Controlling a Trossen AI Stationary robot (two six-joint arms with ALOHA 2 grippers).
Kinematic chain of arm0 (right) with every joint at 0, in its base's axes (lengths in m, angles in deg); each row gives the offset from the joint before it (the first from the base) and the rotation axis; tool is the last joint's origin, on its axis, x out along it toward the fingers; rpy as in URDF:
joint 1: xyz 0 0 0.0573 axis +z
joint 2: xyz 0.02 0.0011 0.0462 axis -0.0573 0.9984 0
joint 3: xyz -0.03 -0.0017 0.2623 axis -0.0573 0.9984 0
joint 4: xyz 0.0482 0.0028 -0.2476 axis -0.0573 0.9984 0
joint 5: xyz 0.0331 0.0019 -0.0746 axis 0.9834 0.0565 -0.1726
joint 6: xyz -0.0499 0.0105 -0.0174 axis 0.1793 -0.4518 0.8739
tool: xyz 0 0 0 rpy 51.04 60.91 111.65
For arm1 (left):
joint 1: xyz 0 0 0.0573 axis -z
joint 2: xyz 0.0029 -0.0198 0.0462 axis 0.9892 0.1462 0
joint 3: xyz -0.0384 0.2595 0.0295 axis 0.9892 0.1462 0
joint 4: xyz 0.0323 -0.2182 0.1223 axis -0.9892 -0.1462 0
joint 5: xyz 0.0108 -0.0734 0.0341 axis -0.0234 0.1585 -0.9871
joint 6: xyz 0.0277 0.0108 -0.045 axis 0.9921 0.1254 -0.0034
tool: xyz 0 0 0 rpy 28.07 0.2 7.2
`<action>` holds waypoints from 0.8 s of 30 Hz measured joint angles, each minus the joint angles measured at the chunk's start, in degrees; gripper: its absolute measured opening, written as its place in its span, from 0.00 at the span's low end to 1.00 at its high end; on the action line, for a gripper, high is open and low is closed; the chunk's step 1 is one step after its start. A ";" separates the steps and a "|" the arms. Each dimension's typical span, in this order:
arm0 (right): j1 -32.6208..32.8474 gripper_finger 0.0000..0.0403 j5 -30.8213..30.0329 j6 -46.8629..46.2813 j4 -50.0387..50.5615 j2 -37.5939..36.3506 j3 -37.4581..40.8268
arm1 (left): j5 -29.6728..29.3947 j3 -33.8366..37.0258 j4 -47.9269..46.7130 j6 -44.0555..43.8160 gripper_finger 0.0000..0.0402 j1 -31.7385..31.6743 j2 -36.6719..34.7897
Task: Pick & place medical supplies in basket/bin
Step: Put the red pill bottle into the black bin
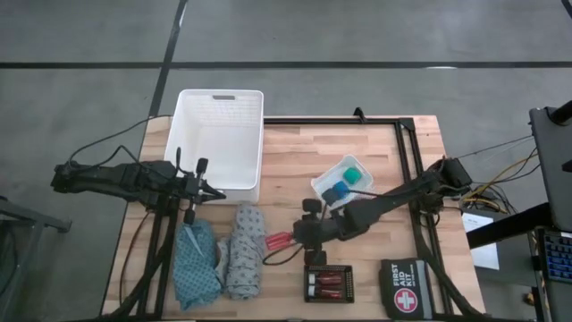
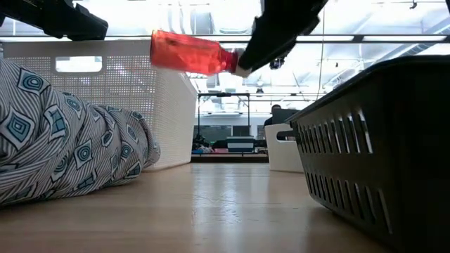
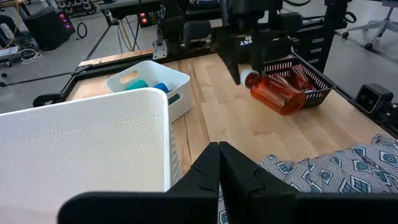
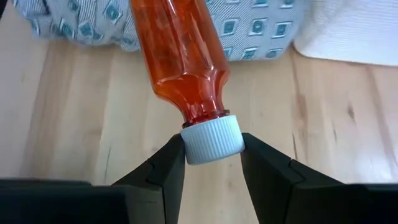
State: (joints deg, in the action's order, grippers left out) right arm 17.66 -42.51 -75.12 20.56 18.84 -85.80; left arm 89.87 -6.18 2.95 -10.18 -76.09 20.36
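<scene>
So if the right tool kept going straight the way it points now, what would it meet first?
The right tool, shut on the cap of a red bottle, points toward the grey patterned cloth. The bottle's base would probably reach that cloth first. It is held above the table, so it might pass just over; depth is unclear.

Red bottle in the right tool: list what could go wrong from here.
1. The right tool pinches the red bottle only by its white cap, body sticking out level above the table; it could swing or slip loose.
2. The grey patterned cloth lies between it and the white basket; a low carry might snag it.
3. The left tool waits by the basket wall, crowding the approach.
</scene>
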 joint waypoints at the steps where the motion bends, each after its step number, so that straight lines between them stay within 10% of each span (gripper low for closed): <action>1: 0.78 0.34 -1.39 -1.51 0.49 -0.29 -0.06 | 0.01 0.01 0.00 0.00 0.01 0.00 0.00; 24: 20.56 0.34 -13.66 -31.44 12.83 -1.58 -0.07 | 0.01 0.00 0.00 -0.01 0.01 0.00 0.00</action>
State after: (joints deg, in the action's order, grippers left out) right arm 38.22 -56.16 -106.56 33.39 17.26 -85.86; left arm 89.88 -6.18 2.95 -10.19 -76.09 20.36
